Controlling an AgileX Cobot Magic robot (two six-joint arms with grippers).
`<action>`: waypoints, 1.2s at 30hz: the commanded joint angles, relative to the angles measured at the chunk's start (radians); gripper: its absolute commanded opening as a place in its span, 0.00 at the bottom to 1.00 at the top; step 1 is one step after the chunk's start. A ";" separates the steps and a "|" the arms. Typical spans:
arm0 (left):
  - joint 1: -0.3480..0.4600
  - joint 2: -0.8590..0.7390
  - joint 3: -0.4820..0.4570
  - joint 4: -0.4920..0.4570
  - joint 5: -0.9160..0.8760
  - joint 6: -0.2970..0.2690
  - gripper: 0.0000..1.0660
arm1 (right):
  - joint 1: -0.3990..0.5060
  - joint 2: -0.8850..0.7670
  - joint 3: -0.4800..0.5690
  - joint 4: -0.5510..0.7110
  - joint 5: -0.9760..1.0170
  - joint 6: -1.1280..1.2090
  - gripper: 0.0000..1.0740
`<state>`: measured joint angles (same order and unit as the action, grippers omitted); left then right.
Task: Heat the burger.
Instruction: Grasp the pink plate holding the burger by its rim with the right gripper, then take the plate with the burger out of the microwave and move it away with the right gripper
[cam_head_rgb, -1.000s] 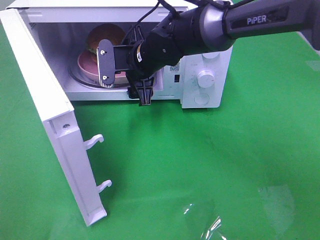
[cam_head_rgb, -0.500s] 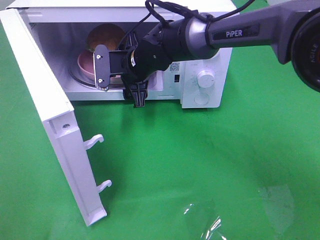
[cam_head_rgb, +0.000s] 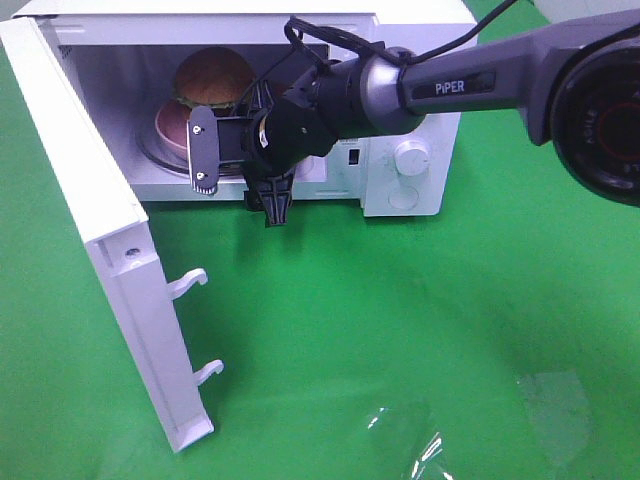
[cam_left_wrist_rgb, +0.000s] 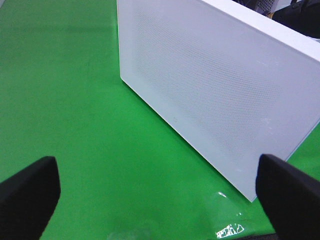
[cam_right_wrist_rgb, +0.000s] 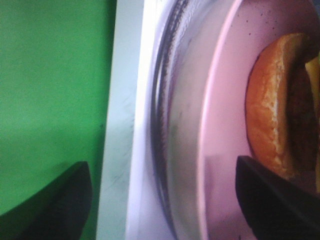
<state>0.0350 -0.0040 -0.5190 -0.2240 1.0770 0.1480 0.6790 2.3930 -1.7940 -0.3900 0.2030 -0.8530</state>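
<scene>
Microwave (cam_head_rgb: 432, 110), white, filled the upper left of the high view on a green cloth (cam_head_rgb: 400, 340). Its door (cam_head_rgb: 95, 230) was swung fully open toward the lower left, with two latch hooks (cam_head_rgb: 188, 283) jutting from its free edge. Inside the cavity a glass turntable (cam_head_rgb: 160, 158) carried a pink plate (cam_head_rgb: 170, 122), and the burger (cam_head_rgb: 213, 75) sat on that plate toward the back of the cavity, its brown bun domed above a thin green edge. A round knob (cam_head_rgb: 411, 157) showed on the control panel to the right of the opening.

The right gripper (cam_head_rgb: 237, 175) reached in from the upper right and hung at the mouth of the cavity, in front of the plate. Its fingers (cam_head_rgb: 203, 150) were spread wide and gripped nothing. Whether one of them touched the plate's rim could not be told. In the right wrist view the right gripper (cam_right_wrist_rgb: 160, 200) showed only as two dark tips at the lower corners. The turntable (cam_right_wrist_rgb: 175, 125) and the plate (cam_right_wrist_rgb: 225, 100) ran between them, and the burger (cam_right_wrist_rgb: 272, 105) lay on the plate at the right edge of the frame.

The left gripper (cam_left_wrist_rgb: 160, 200) did not appear in the high view. In its own wrist view both black fingers (cam_left_wrist_rgb: 27, 195) stood at the lower corners, fully apart and empty, above the cloth (cam_left_wrist_rgb: 65, 90). The door (cam_left_wrist_rgb: 215, 85) showed its perforated outer face across the upper right.
</scene>
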 joint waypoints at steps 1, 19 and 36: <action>-0.001 -0.016 0.002 -0.002 -0.005 -0.005 0.93 | 0.002 0.031 -0.056 0.031 -0.012 0.016 0.71; -0.001 -0.016 0.002 0.000 -0.005 -0.005 0.93 | 0.002 0.036 -0.063 0.034 0.007 0.016 0.13; -0.001 -0.016 0.002 0.000 -0.005 -0.005 0.93 | 0.011 0.028 -0.063 0.043 0.065 0.016 0.00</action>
<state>0.0350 -0.0040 -0.5190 -0.2210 1.0770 0.1480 0.7010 2.4210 -1.8500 -0.3350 0.2790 -0.8410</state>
